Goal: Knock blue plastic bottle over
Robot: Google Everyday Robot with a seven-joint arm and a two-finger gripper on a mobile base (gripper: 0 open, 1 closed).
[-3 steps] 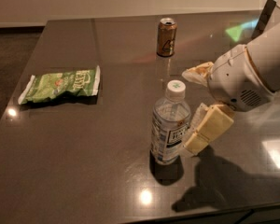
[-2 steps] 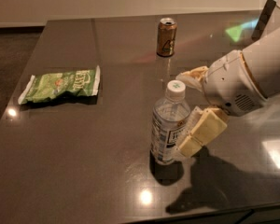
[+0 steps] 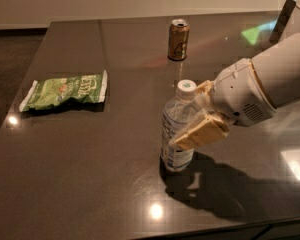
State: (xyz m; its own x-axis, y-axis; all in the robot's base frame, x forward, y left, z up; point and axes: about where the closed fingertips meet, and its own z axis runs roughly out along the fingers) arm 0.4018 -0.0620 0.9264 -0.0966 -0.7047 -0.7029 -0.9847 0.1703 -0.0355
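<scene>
The blue plastic bottle stands upright on the dark table, a clear bottle with a white cap and a white-and-blue label. My gripper reaches in from the right at the bottle's upper half. It is about half open and closing. The near finger lies against the bottle's right side over the label. The far finger sits just right of the cap. The white arm extends off to the right.
A brown-gold drink can stands upright behind the bottle, toward the table's far edge. A green snack bag lies flat at the left. The table's front edge runs some way below the bottle.
My gripper has moved left, closing in on the bottle until the near finger overlaps its side. The bottle still stands upright in the same spot.
</scene>
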